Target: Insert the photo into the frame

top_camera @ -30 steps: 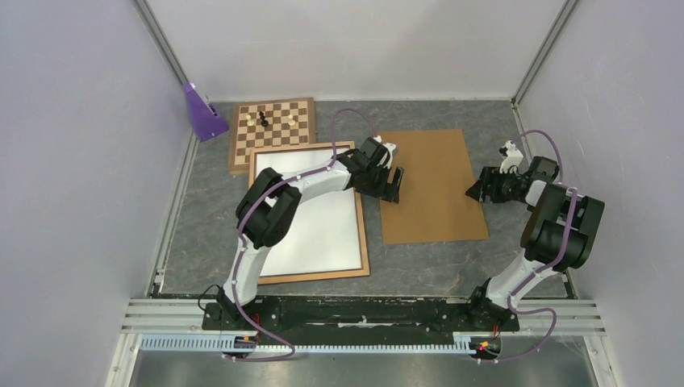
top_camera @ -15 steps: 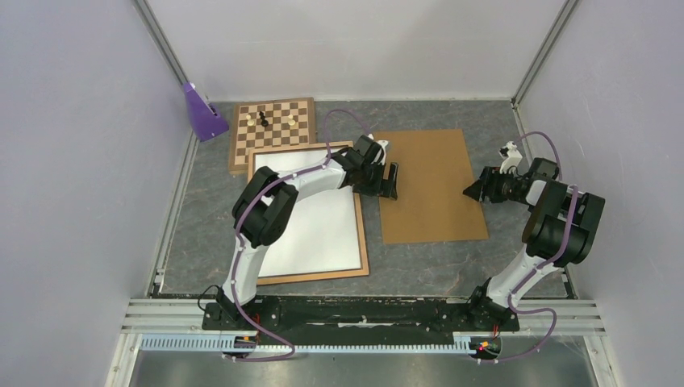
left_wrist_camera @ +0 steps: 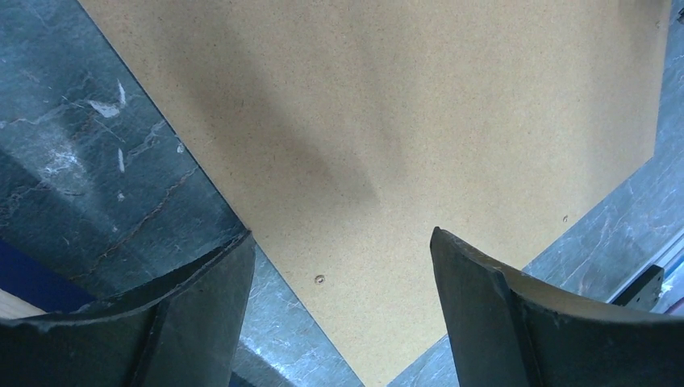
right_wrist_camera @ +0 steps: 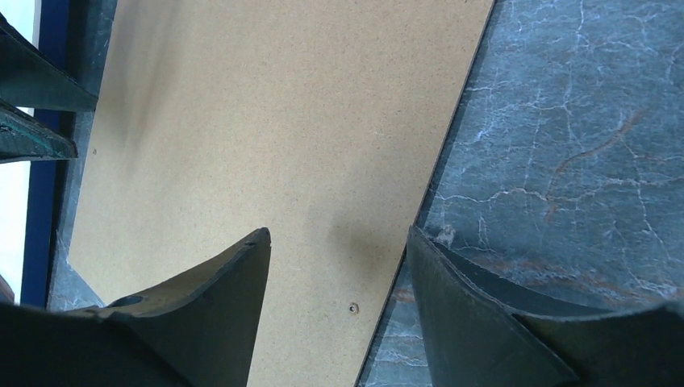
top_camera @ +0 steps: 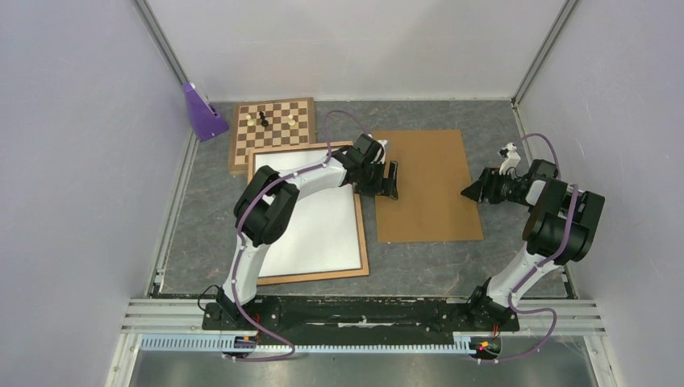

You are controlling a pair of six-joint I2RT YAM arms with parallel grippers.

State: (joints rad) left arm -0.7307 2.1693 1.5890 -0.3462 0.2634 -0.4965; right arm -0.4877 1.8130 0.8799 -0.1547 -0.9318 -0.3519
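You see a brown backing board (top_camera: 427,193) flat on the grey tabletop (top_camera: 206,218). A chessboard (top_camera: 282,129) and purple block (top_camera: 202,113) sit far left.

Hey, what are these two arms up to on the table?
Both arms are at the brown backing board, the left arm's fingers open at its left edge and the right arm's fingers open at its right edge; neither grips it. The photo, white back up, lies inside the wooden frame beside it.
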